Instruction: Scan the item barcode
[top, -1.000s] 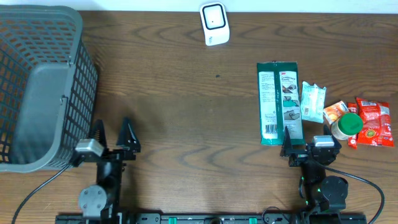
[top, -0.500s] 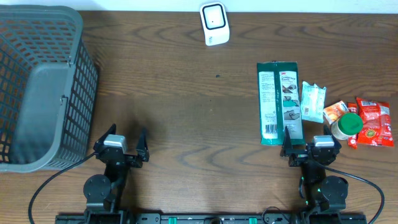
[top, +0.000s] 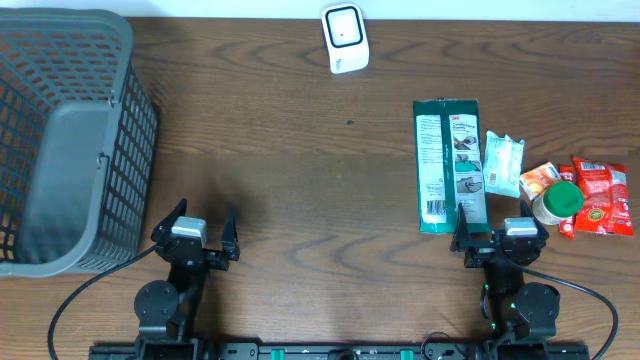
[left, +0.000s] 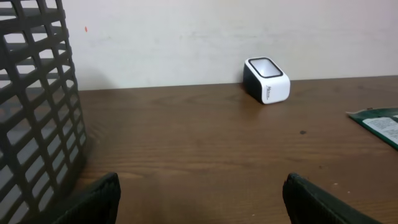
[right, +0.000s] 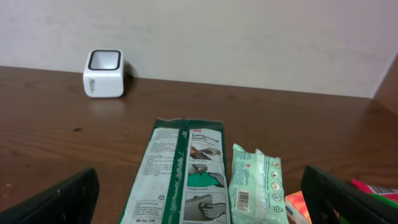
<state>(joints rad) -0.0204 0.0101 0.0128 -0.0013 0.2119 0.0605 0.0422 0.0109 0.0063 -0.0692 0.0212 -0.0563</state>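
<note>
The white barcode scanner (top: 345, 38) stands at the far edge of the table, and both the left wrist view (left: 267, 79) and the right wrist view (right: 104, 73) catch it. A long green-and-white package (top: 448, 165) lies flat just ahead of my right gripper (top: 498, 230). Beside it is a pale green pack (right: 255, 183) with a barcode facing up. My right gripper (right: 199, 180) is open and empty. My left gripper (top: 197, 232) rests open near the front edge, with nothing between its fingers (left: 102, 193).
A grey mesh basket (top: 60, 140) fills the left side, close to my left arm. At the right sit an orange packet (top: 540, 180), a green-lidded jar (top: 558, 200) and a red packet (top: 600, 195).
The left gripper shifted slightly right and toward the near edge, away from the basket, then came to rest. The right arm and the items have not moved.
</note>
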